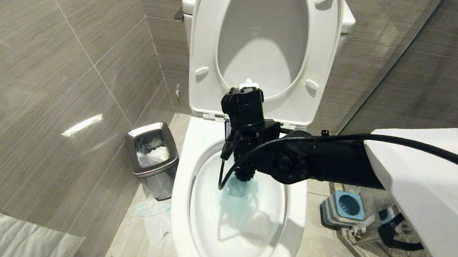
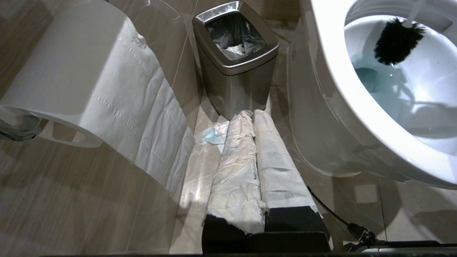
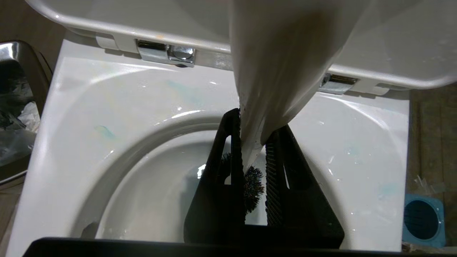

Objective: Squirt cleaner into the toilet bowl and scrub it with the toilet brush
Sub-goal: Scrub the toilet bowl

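Your right gripper pinches the brush handle, its black bristles down inside the bowl above blue-tinted water. The bin beside it holds crumpled paper. Your left gripper hangs pressed together near the paper roll.

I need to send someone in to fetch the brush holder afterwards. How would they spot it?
Start at the toilet. On the floor on the robot's right of it, against the glass wall, sits the holder: small, square, grey-striped sides, blue top with a round hole. The steel bin on the other side is taller, with a liner.
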### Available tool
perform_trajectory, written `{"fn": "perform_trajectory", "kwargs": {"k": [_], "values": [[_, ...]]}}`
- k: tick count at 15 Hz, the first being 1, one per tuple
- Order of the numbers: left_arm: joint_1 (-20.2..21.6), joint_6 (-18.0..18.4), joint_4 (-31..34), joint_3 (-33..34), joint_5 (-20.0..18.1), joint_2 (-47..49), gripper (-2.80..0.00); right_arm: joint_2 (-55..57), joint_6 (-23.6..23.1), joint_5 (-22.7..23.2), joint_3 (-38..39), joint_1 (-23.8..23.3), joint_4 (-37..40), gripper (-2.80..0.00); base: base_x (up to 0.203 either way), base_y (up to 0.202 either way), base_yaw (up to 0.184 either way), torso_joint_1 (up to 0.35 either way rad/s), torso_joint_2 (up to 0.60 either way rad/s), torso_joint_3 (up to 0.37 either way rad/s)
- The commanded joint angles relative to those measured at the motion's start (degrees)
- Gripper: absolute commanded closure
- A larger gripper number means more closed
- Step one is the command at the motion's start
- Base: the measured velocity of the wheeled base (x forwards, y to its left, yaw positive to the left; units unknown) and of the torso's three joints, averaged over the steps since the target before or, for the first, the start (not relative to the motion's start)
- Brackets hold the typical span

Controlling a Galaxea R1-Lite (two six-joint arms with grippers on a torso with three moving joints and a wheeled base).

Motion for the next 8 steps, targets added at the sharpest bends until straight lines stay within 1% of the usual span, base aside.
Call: {"fn": "perform_trajectory", "kwargs": {"k": [1, 5, 8], "values": [[0.0, 0.0, 0.0, 0.0, 0.0, 0.0, 0.0, -3.8, 0.2, -0.2, 4.3, 0.0, -0.2, 0.0, 0.0, 0.0, 0.0, 0.0, 0.0, 0.0], [0.0, 0.0, 0.0, 0.0, 0.0, 0.0, 0.0, -9.9, 0.8, -0.1, 12.7, 0.2, -0.6, 0.0, 0.0, 0.0, 0.0, 0.0, 0.0, 0.0], [0.0, 0.0, 0.0, 0.0, 0.0, 0.0, 0.0, -13.3, 2.0, -0.1, 17.1, 0.9, -0.6, 0.0, 0.0, 0.0, 0.0, 0.0, 0.0, 0.0]]}}
